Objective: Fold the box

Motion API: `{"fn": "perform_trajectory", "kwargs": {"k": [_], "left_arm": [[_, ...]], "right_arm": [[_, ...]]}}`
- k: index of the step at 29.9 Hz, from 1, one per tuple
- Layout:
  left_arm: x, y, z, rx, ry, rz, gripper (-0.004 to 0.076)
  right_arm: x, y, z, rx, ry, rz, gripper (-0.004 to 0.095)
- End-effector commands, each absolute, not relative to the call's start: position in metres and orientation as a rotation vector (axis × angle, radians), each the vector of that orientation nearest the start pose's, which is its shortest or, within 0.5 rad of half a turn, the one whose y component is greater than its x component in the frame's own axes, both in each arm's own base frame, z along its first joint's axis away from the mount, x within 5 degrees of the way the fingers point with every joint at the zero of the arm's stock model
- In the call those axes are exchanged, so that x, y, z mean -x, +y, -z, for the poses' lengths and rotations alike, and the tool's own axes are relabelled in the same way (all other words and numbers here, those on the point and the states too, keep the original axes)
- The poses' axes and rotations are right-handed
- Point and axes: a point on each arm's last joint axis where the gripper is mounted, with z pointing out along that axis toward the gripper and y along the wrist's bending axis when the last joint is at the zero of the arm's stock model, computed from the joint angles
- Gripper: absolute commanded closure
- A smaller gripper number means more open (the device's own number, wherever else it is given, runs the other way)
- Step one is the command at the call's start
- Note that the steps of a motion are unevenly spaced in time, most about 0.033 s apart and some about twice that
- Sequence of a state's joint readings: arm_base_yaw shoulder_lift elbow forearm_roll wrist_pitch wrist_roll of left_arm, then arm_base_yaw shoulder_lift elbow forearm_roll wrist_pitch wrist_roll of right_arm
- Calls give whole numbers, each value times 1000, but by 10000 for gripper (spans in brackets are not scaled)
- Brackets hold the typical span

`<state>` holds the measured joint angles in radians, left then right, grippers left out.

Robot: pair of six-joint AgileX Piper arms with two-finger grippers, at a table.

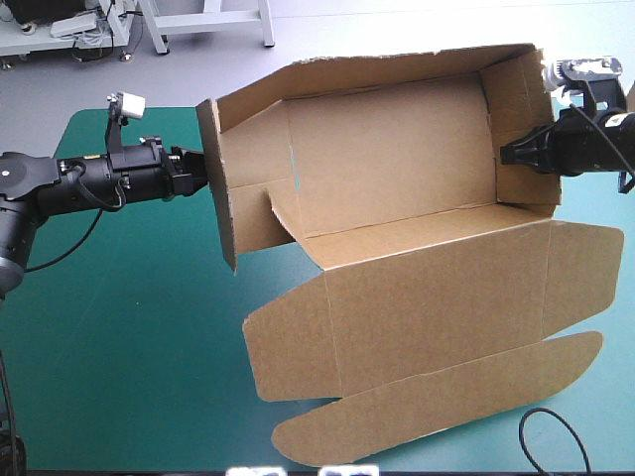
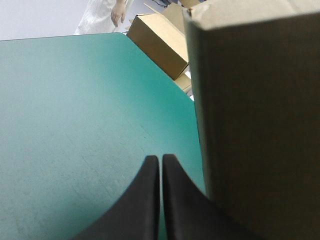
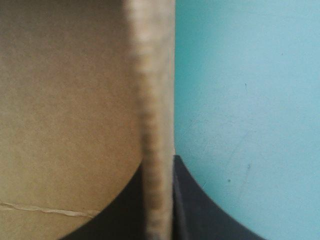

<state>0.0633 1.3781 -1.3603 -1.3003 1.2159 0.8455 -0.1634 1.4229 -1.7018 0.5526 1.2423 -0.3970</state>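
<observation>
The box point(image 1: 397, 188), a cut sheet of brown corrugated board, stands near the middle of the teal-green covered surface point(image 1: 129, 347) as an open tray tipped toward the near edge. Its far and side walls are raised, and inside it only its own brown floor and an inward-folded side flap show. Its lid point(image 1: 427, 307) lies flat toward the near edge, round-ended flaps spread.

The left pincer point(image 1: 198, 174) point(image 2: 160, 159) has its black fingers pressed together, with nothing between them, just beside the outside of the left wall point(image 2: 260, 125).

The right pincer point(image 1: 506, 154) point(image 3: 159, 162) is clamped on the right wall's edge point(image 3: 152, 100).

Brown cartons point(image 2: 160, 42) show past the surface's edge.
</observation>
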Motion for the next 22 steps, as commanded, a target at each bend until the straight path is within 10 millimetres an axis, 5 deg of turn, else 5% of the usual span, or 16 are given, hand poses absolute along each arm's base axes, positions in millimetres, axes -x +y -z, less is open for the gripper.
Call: {"fn": "perform_trajectory", "kwargs": {"k": [1,11,22], "left_arm": [[-243,-81,-453,-657,1785,1275,719],[-237,-96,-460,-671,1724,1393,652],[-236,-96,-468,-632,1650,1475,297]], "right_arm": [[-274,4,-480,239,2166,-466,926],[-278,20,-482,259,2136,-417,924],[-282,35,-485,264,2088,-390,924]]}}
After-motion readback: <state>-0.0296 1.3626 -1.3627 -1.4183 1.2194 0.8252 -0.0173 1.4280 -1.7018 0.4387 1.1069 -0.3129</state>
